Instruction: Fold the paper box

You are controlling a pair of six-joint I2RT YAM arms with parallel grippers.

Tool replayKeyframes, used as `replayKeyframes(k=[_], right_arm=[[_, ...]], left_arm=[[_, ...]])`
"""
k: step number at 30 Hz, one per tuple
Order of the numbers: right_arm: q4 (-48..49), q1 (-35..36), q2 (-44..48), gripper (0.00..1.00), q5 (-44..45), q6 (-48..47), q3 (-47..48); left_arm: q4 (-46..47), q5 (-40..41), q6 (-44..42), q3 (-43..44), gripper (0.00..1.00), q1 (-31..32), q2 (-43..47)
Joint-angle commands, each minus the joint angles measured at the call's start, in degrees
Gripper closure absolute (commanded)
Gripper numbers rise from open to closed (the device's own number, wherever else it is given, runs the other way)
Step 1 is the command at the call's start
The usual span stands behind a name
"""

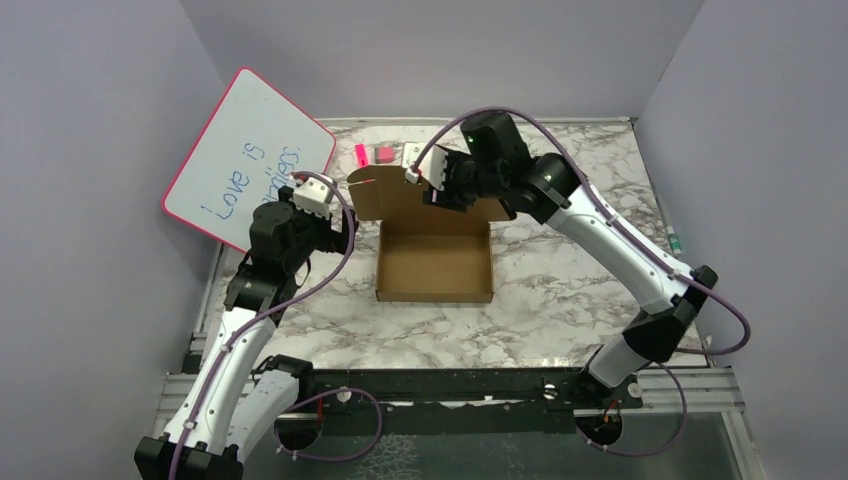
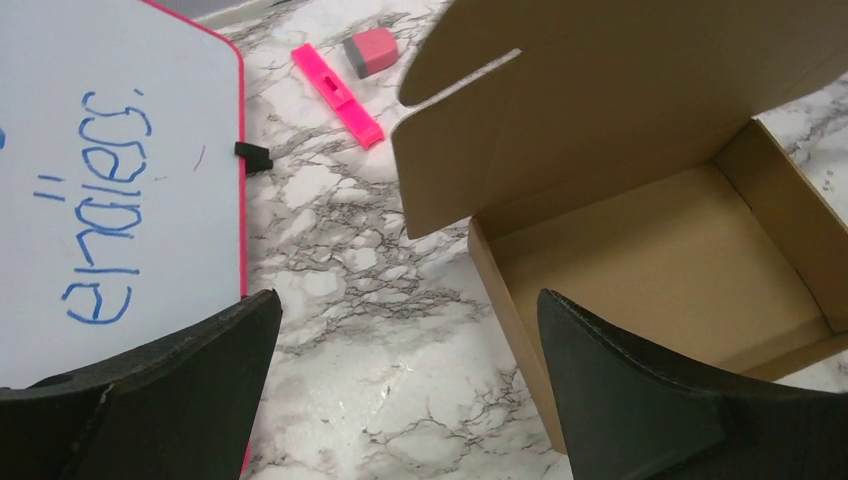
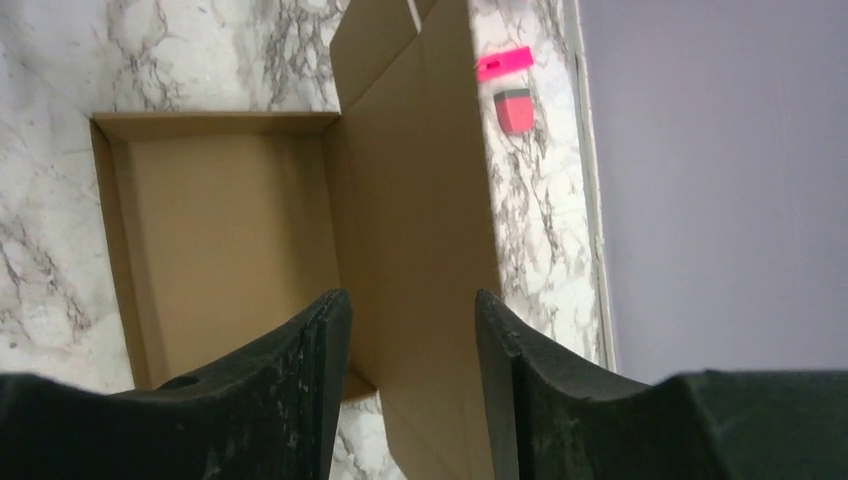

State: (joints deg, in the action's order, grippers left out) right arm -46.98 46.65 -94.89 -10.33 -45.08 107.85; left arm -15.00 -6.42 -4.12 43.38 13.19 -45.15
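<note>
Brown paper box (image 1: 435, 262): its upright lid (image 3: 420, 200) should be lowered evenly by the parted right hand (image 3: 410, 300), steadied by the released left hand (image 2: 408, 300).

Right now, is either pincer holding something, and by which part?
Nothing is held. The left pincer is open beside the paper box; the right pincer is open by its raised lid, not clamped on it.

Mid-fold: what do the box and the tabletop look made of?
The paper box: matte brown cardboard, with creased walls and a die-cut slot. The table: white-grey marble veining with a slight sheen, possibly printed laminate rather than stone.
</note>
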Motion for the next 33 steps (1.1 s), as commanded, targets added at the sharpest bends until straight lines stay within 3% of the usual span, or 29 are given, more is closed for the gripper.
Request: replayKeyframes(k=[1, 6, 14, 20, 26, 33], right_arm=[[6.82, -0.16, 9.38, 0.42, 9.27, 5.52, -8.13], [9.21, -2.37, 18.05, 0.28, 18.45, 7.59, -18.9], [10.06, -16.62, 23.23, 0.2, 10.71, 6.2, -25.6], [10.69, -21.39, 21.45, 0.21, -0.6, 4.82, -25.94], [9.9, -23.42, 17.17, 0.26, -3.44, 2.95, -26.34], [9.7, -25.63, 14.13, 0.37, -10.43, 0.34, -26.03]], left_arm=[[0.59, -7.41, -6.48, 3.19, 0.01, -0.29, -0.02], [-4.12, -7.84, -12.46, 7.42, 0.02, -0.32, -2.71], [-11.0, -10.66, -24.51, 18.91, 0.03, -0.35, -11.52], [-15.31, -16.94, -34.42, 26.15, 0.03, -1.16, -18.95], [-22.26, -21.08, -40.38, 33.17, 0.16, -1.67, -27.64], [-23.67, -28.96, -43.98, 35.29, 0.2, -3.21, -31.74]])
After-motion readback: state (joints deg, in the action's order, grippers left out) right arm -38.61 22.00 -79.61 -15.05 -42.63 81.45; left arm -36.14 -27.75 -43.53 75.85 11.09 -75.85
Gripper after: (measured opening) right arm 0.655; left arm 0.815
